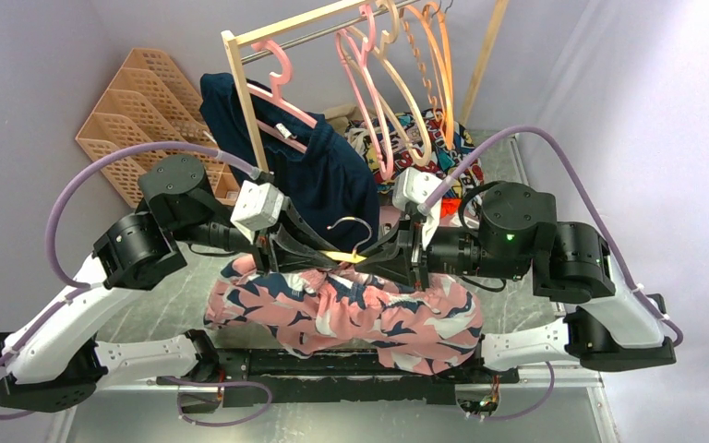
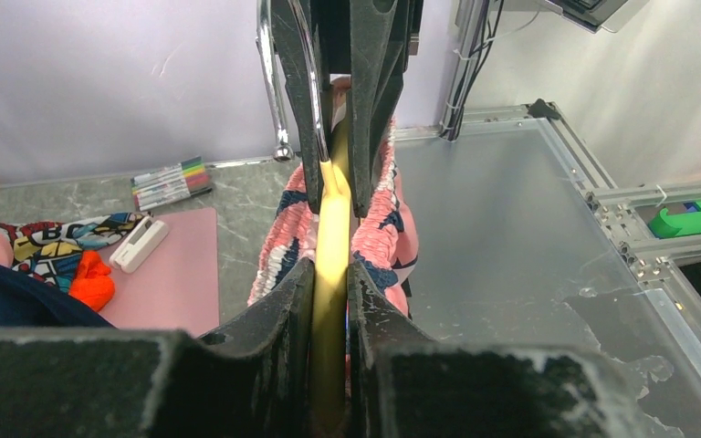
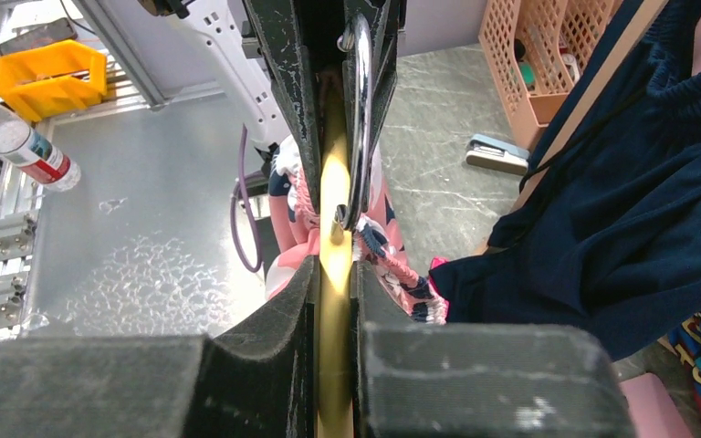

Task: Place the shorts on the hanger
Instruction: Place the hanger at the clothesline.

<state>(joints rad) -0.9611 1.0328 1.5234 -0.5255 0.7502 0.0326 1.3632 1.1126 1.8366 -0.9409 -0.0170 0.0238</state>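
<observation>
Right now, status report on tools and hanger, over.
Left tool shut on hanger. Right tool shut on hanger. Shorts draped over it. Navy garment hangs close behind.

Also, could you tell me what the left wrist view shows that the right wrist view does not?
Only the left wrist view shows the markers. Only the right wrist view shows the yellow bin, the bottle, the stapler and the lattice organiser. Both show the hanger, its hook and the shorts below it; the left gripper and right gripper are each shut on the hanger.
</observation>
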